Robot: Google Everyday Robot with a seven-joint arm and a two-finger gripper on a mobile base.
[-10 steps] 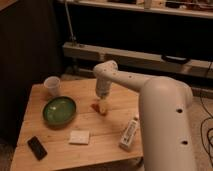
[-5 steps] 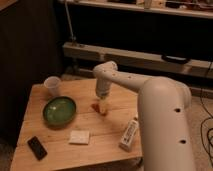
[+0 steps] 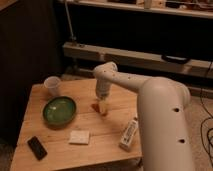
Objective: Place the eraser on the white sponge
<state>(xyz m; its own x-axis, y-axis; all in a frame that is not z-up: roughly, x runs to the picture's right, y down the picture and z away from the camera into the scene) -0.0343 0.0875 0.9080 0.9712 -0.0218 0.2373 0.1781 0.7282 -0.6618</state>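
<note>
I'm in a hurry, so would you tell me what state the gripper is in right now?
Gripper: low over the table, right of the green bowl; open or closed cannot be told.

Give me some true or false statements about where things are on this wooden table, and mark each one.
The small flat black eraser lies near the front left corner of the table in the picture. True.
The eraser rests on the flat off-white square sponge. False: they lie apart on the tabletop.
The gripper is over the table's middle, on the picture's right of the round green bowl. True.
The long white labelled bottle sits inside the green bowl. False: the bottle lies near the table's right edge.
</note>
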